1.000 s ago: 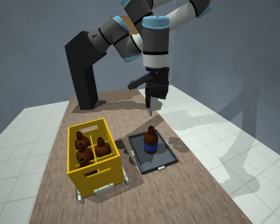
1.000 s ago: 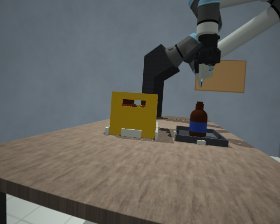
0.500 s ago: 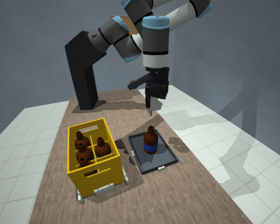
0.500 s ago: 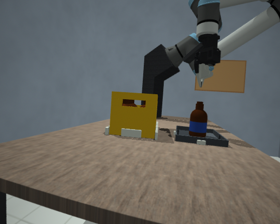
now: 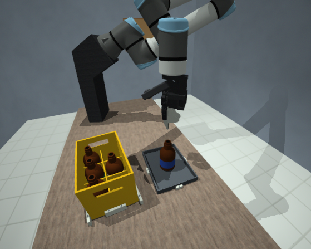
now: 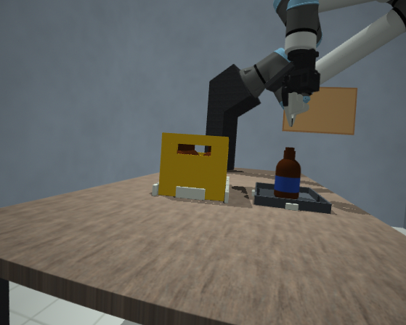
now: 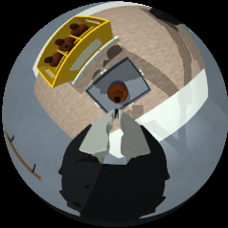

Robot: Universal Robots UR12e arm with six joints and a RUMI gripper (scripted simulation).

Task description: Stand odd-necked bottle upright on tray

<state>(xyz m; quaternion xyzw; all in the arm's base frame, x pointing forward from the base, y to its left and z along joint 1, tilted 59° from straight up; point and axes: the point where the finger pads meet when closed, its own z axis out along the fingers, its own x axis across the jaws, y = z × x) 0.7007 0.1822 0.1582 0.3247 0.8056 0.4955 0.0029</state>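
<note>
Claw: the gripper (image 5: pixel 167 127) (image 6: pixel 291 124) (image 7: pixel 117 109) is closed to its narrowest, tips together, nothing between them; it points down above the tray bottle, apart from it.
Arm: the grey and white arm (image 5: pixel 173 45) (image 6: pixel 301 21) reaches in from a black pedestal (image 5: pixel 85 66) (image 6: pixel 218 97) at the far end of the table.
Tray bottle: a brown bottle with a blue band (image 5: pixel 167 156) (image 6: pixel 287 175) (image 7: pixel 117 92) stands upright on the tray, open mouth up. Whether its neck is the odd one, I cannot tell.
Tray: the dark tray (image 5: pixel 177 189) (image 6: pixel 309 206) (image 7: pixel 140 98) lies right of the crate, apart from it, with small pale blocks (image 5: pixel 179 186) (image 6: pixel 291 206) at its sides.
Crate: the yellow crate (image 5: pixel 117 194) (image 6: pixel 193 170) (image 7: pixel 101 39) stands at the left, pale strips (image 5: pixel 115 210) (image 6: pixel 190 193) low around it.
Crate bottles: four brown bottles (image 5: pixel 114 165) (image 7: pixel 79 30) stand in its compartments, three along the left side, one on the right.
Table: the wood-grained table (image 5: pixel 156 222) (image 6: pixel 204 246) (image 7: pixel 158 40) bears crate and tray.
Wall: an orange-brown board (image 6: pixel 336 110) hangs at the far right.
</note>
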